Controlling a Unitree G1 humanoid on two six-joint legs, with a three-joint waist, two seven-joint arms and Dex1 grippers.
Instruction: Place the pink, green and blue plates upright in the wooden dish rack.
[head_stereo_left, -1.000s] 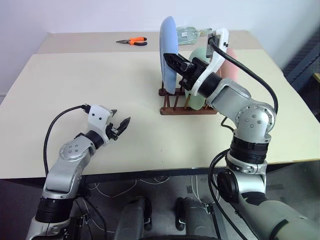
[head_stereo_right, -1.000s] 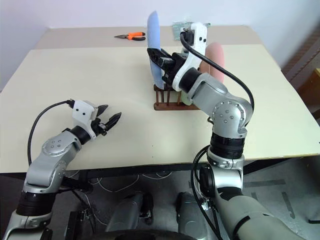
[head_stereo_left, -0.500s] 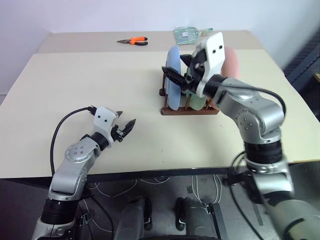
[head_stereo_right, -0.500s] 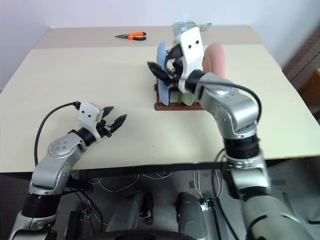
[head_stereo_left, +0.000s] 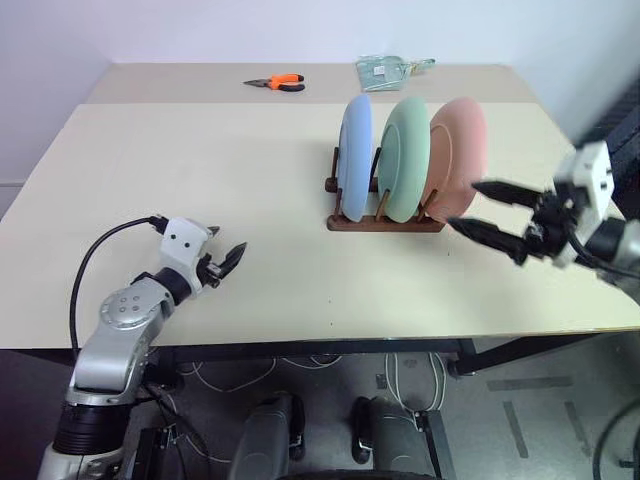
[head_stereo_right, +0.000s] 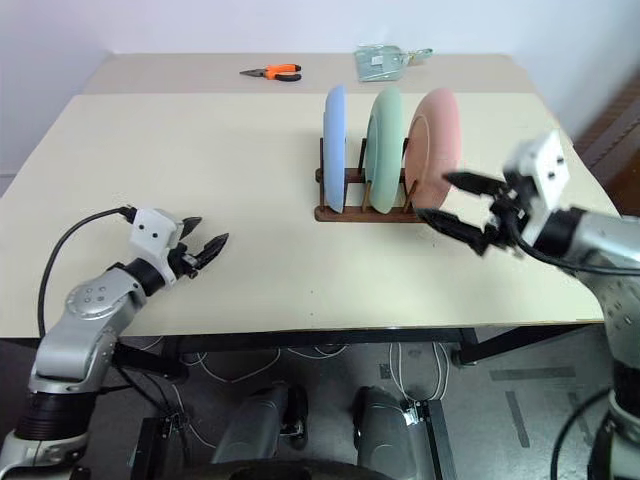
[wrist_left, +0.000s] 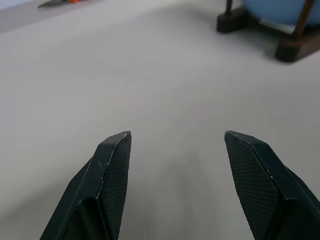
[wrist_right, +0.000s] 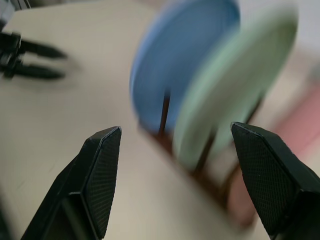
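Standing upright side by side in the wooden dish rack (head_stereo_left: 385, 222), the blue plate (head_stereo_left: 354, 155), the green plate (head_stereo_left: 404, 157) and the pink plate (head_stereo_left: 457, 156) are all sitting on edge between the pegs near the middle of the pale surface (head_stereo_left: 200, 170), and the job is looking finished, with no plate lying flat anywhere. The three plates are showing as plain, round, shallow discs with a matte finish, equal in size, while the rack is reading as dark brown wood, two low rails carrying thin upright pegs. The right gripper (head_stereo_left: 487, 212) is hovering just beside the pink plate, apart from it, its black pointed fingers spread wide and holding nothing. The left gripper (head_stereo_left: 232, 257) is hanging low over the near side of the surface, well apart from the rack, its textured fingers likewise parted and empty. Lying at the far edge are orange-handled pliers (head_stereo_left: 275, 83) and a clear packet (head_stereo_left: 385, 69), both well clear of the work.
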